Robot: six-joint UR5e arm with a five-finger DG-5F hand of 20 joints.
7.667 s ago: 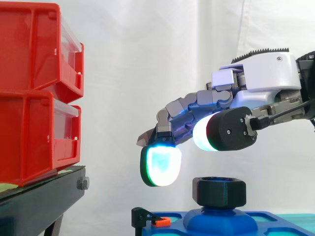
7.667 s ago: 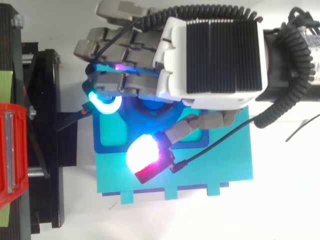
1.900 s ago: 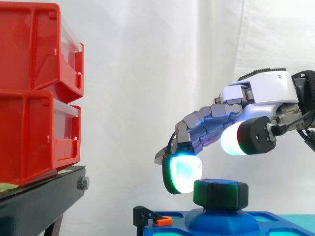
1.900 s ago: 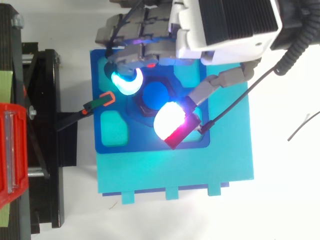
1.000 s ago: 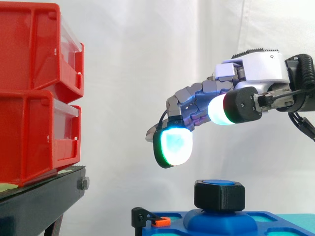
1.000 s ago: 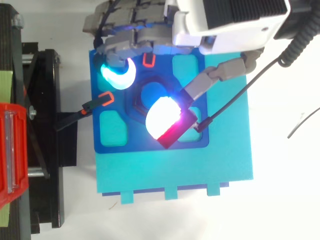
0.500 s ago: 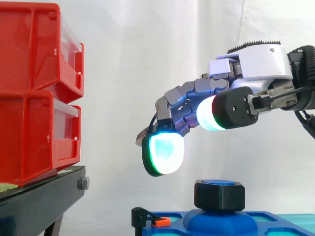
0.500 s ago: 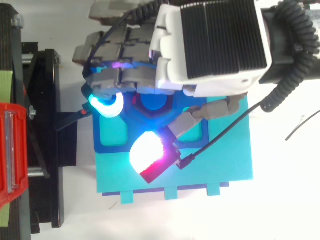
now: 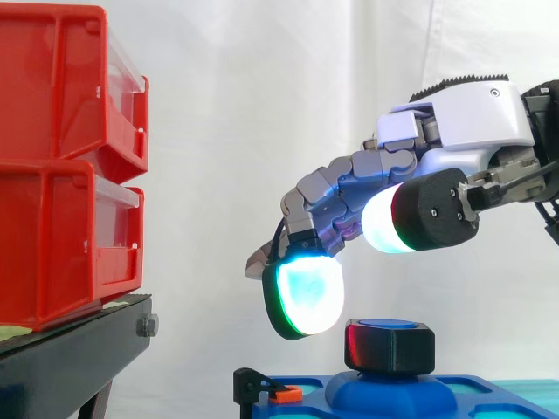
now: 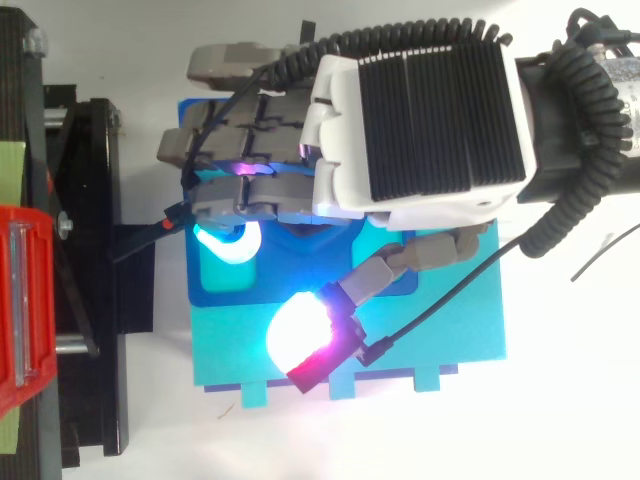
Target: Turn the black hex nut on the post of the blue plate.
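Observation:
The black hex nut [image 9: 389,345] sits on the blue post of the blue plate [image 9: 397,394], near the bottom of the side view. My hand [image 9: 472,131] hovers just above it, apart from it. A cyan-green fingertip [image 9: 306,297] hangs to the left of the nut, a little above its top. The white thumb pad [image 9: 393,220] floats higher, over the nut. The hand is open and holds nothing. In the top view the hand [image 10: 420,125] covers the nut and most of the blue plate [image 10: 200,290]; the thumb pad [image 10: 300,340] glows over the plate's near edge.
Stacked red bins [image 9: 61,166] stand on a black stand [image 9: 70,358] at the left. A black clip with an orange tip [image 9: 266,390] sits at the plate's left corner. The blue plate rests on a teal base [image 10: 450,330].
After lifting off the nut and swinging left, the hand has come back down and slightly right. Its fingertip now hangs close beside the nut; the nut stays on the post.

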